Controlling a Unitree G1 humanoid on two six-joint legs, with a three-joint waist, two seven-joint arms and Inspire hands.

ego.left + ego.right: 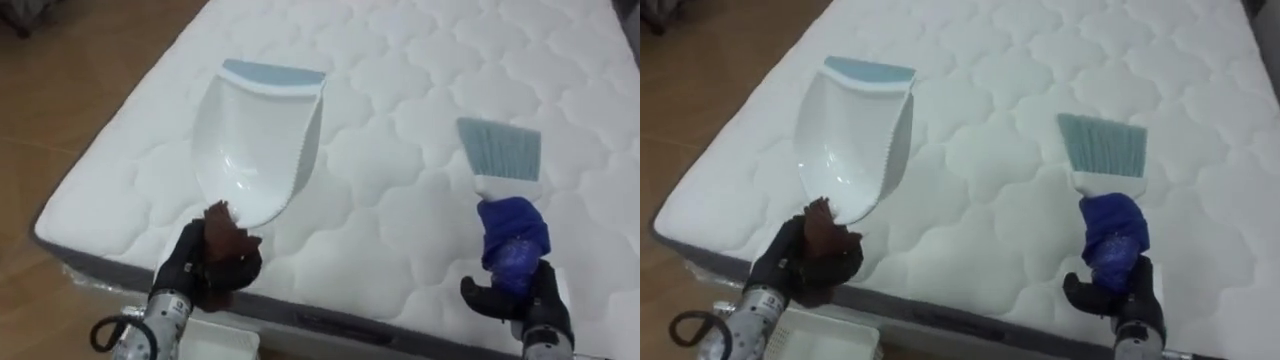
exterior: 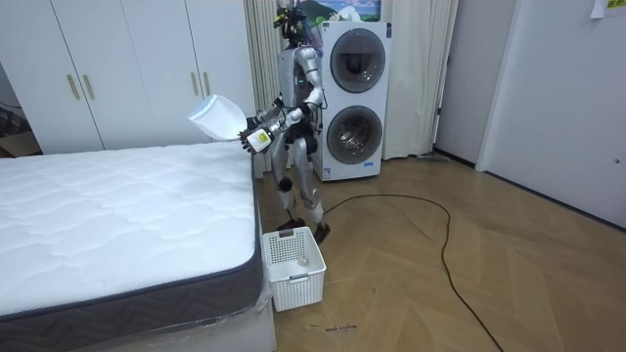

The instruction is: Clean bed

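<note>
White quilted mattress (image 1: 400, 210) lies under both arms, its far end cut off. The room view adds the robot standing at the bed's side, with a white basket (image 2: 293, 266) on the floor by its feet. The left robot hand (image 1: 205, 265) grips the raised dustpan (image 1: 255, 140) by a brown-wrapped, mostly hidden handle. The right robot hand (image 1: 515, 295) grips the brush (image 1: 500, 155) by its blue-wrapped handle. The bristles are clear of the mattress.

My dustpan (image 1: 255, 150) is white with a pale blue lip and a brown handle. My brush (image 1: 500, 155) has blue-grey bristles and a dark blue handle. The mattress (image 1: 400, 60) is white with puffy quilted shapes.
</note>
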